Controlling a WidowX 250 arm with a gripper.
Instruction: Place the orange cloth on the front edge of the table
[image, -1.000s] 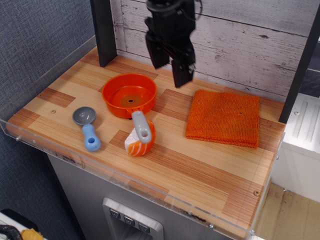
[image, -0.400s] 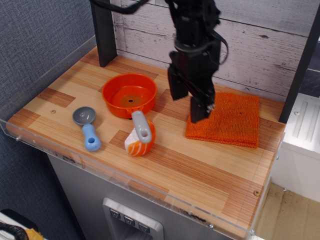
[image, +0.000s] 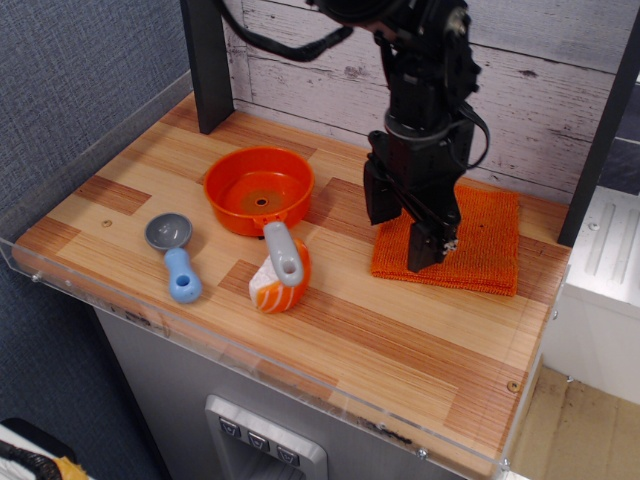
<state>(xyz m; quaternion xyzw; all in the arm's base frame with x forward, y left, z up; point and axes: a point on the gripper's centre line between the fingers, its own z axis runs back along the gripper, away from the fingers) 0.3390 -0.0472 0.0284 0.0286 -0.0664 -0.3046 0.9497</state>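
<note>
Gripper (image: 403, 232) fingers spread open over the orange cloth (image: 470, 238) near the table's (image: 400, 350) back right corner might pinch only its top fold.

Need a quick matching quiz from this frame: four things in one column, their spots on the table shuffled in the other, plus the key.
Things:
1. orange cloth
2. orange bowl
3. blue scoop
4. claw

Places:
A. front left of the table
B. right side, near the back wall
C. poised over the cloth's left part
D. middle of the table, toward the back

Pairs: 1-B, 2-D, 3-A, 4-C
</note>
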